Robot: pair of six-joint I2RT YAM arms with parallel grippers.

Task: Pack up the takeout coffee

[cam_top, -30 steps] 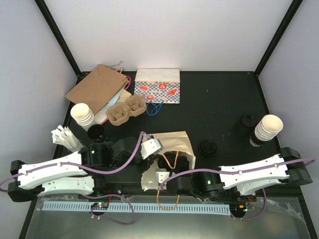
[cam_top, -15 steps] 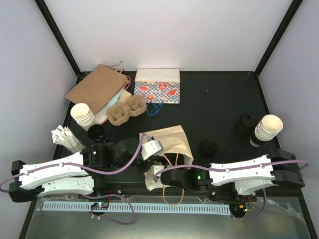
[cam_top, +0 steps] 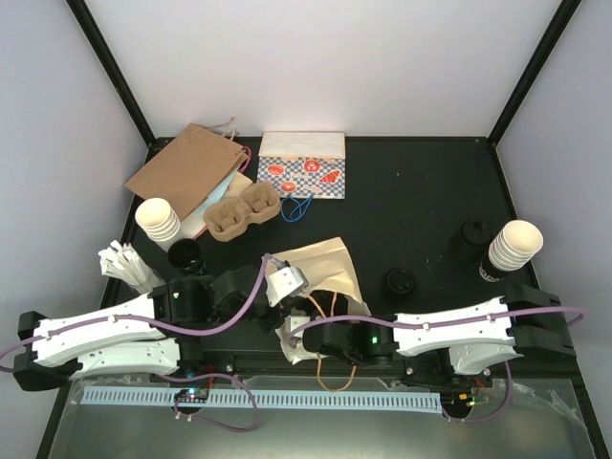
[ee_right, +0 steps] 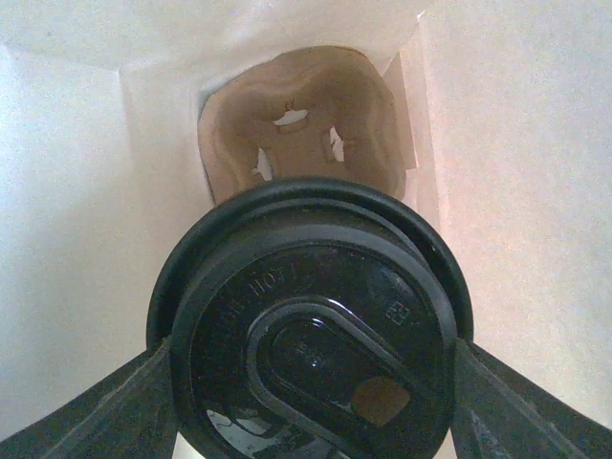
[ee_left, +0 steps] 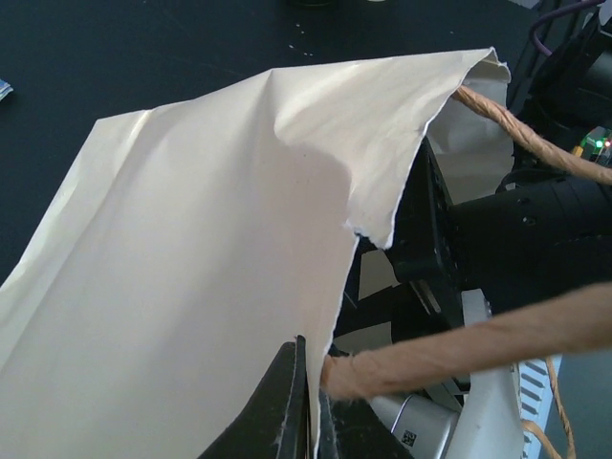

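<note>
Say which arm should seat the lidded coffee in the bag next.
Right: the right gripper holds the takeout coffee inside the cream bag, in front of the carrier; the left gripper is shut on the bag's edge, holding it open.

Lab test cell — white panels, black tabletop

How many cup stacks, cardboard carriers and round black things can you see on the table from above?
Stacks of lidless cream paper cups: 2
Brown cardboard cup carrier: 1
Loose round black plastic pieces, likely lids: 3
Total: 6
</note>
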